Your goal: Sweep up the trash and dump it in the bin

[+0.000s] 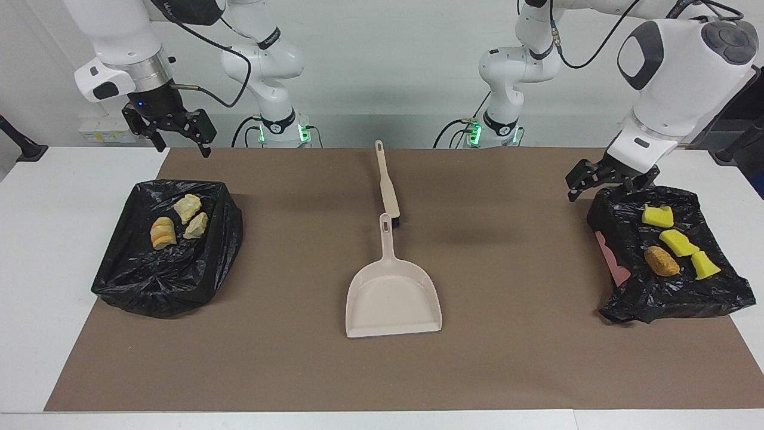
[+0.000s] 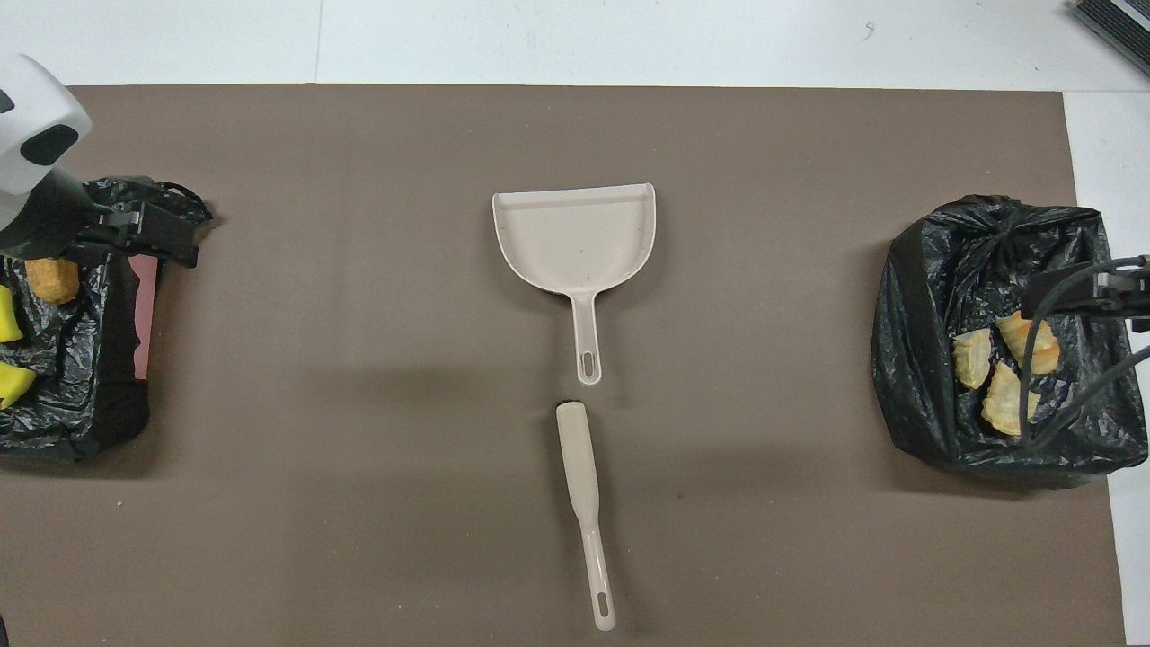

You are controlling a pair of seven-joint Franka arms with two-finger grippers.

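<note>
Trash (image 1: 661, 261) in bags — both jaws hover above

Smooth plastic dustpan (image 1: 394, 295) on matt brown mat (image 1: 298, 358); glossy crinkled bin liners (image 1: 173, 269).

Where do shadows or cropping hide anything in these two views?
Facing view: soft shadows on the mat, all trash visible in both bags. Overhead view: the frame edge cuts off the yellow pieces; the right gripper's cable crosses the bread lumps.
</note>
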